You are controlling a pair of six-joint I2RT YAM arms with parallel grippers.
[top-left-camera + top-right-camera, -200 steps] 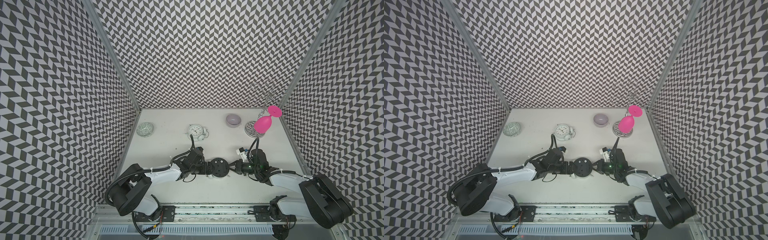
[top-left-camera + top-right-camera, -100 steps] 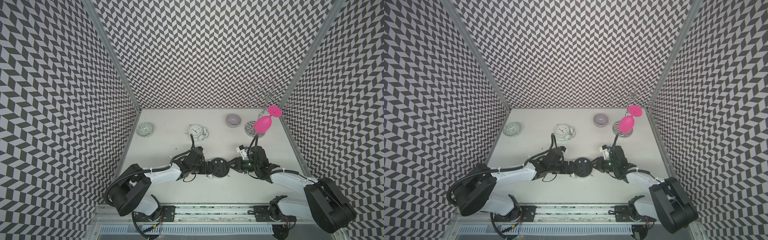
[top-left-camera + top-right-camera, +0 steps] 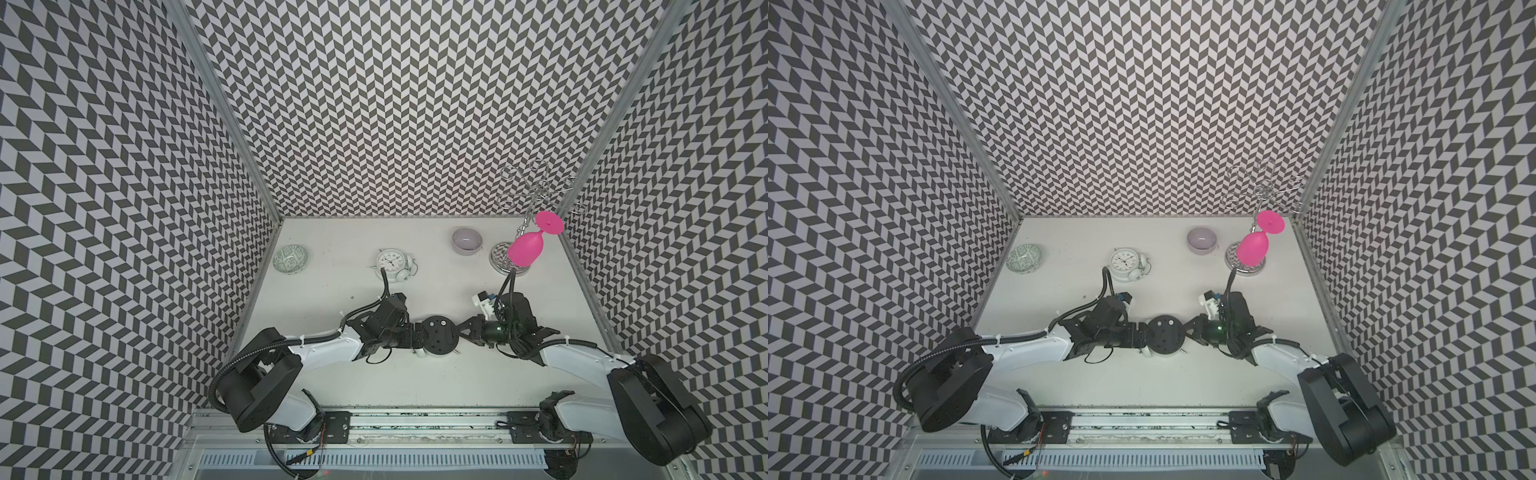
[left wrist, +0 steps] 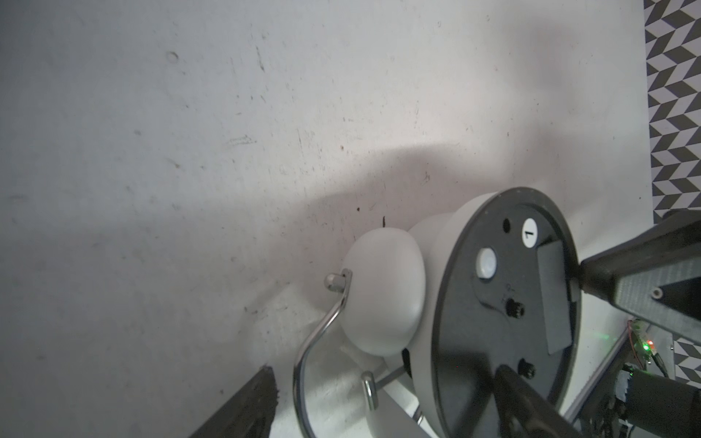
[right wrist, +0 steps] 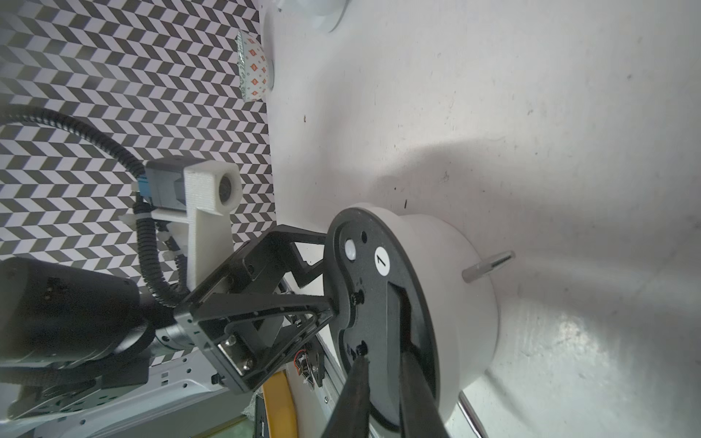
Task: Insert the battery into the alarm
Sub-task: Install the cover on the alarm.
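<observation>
The alarm [image 3: 436, 334] lies face down mid-table, its black back up, also in a top view [image 3: 1166, 334]. My left gripper [image 3: 417, 336] stands wide around its left side and holds it; the left wrist view shows a white bell [image 4: 379, 292] and the wire handle between my fingers. My right gripper [image 3: 461, 328] reaches the alarm's right edge. In the right wrist view its fingertips [image 5: 362, 360] are a narrow gap apart over the long battery slot [image 5: 402, 303], with nothing visible between them. The battery is hidden.
A second white clock [image 3: 392, 264] lies face up behind the arms. At the back stand a patterned bowl [image 3: 291, 259] on the left, a lilac bowl [image 3: 467, 241], and a pink glass [image 3: 525, 247] hanging from a wire stand at the right. Patterned walls enclose three sides.
My right arm has shifted slightly at the alarm's right edge. The left arm and the alarm have stayed where they were.
</observation>
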